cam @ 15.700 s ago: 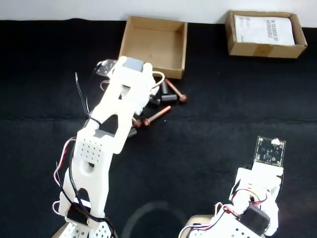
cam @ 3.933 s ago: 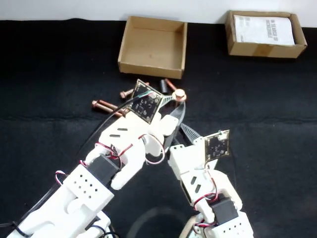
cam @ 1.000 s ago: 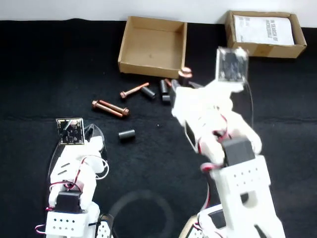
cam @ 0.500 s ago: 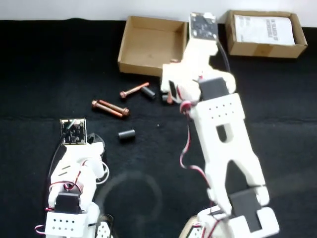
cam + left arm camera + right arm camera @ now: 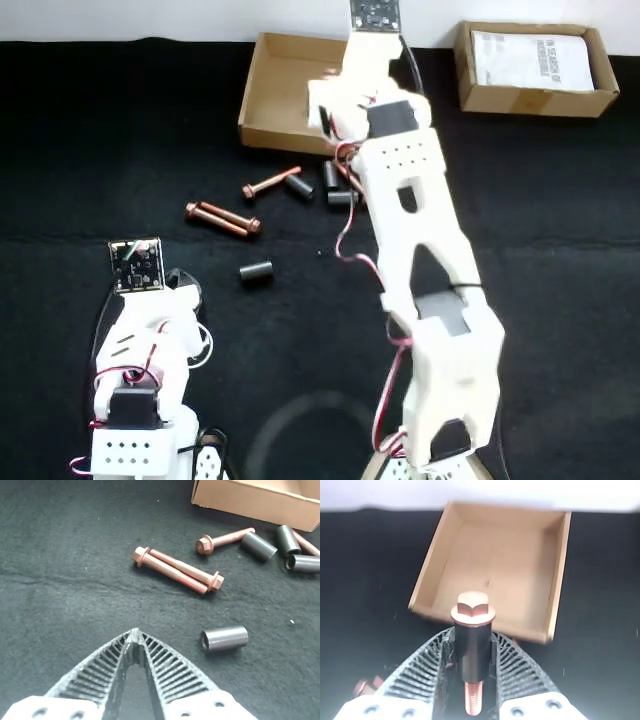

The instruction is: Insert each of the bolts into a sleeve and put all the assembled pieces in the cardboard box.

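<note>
**High view.** The right arm (image 5: 410, 200) stretches up the table, its wrist over the right-hand part of the cardboard box (image 5: 280, 90). On the black cloth (image 5: 560, 250) just in front of the box's front wall lie two bolts and three sleeves (image 5: 330, 173). Farther from the box is a pair of bolts (image 5: 222, 218), side by side and touching. Farther again is a lone sleeve (image 5: 256, 271). The left arm (image 5: 140, 340) sits well apart from the box, at the table's near edge. A second box (image 5: 535, 98) to the right of the cardboard box holds a printed sheet (image 5: 530, 58); its print is too small to read.

**Left wrist view.** The left gripper (image 5: 134, 636) has its fingers pressed together with nothing between them, above the cloth. The lone sleeve lies near its tips, with the pair of bolts beyond, toward the box.

**Right wrist view.** The right gripper (image 5: 471, 636) is clamped on the assembled piece (image 5: 470, 652), a dark sleeve with a copper bolt through it. The hex head is at the end toward the box, and thread shows at the wrist end. The piece is held just short of the box's front wall.

**Change.** Half a second ago the right wrist stood at the box's front right corner; it has since advanced over the box. The left arm has barely shifted. The loose bolts and sleeves lie as before.
</note>
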Robot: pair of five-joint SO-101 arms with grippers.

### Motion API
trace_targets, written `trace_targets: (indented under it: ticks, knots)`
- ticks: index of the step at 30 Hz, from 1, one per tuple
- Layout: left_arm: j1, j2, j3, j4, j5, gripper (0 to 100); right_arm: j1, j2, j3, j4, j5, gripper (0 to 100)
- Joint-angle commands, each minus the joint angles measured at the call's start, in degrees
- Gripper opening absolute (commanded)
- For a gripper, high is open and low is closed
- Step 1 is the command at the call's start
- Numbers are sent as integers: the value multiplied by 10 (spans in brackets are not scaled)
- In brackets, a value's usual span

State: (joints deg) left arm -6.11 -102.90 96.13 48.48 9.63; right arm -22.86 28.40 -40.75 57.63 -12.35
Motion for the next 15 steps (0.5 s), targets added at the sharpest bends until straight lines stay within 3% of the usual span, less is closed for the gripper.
trace_targets:
  ticks: [1,12,15]
  knots:
    - [-7,-1,10,-2,3,9,22,52,-90,-77,7,8]
    - [-8,-7,10,-2,3,9,46,290,-237,-296,9,8]
    - [-8,-7,10,-2,2,9,47,345,-269,-330,58,8]
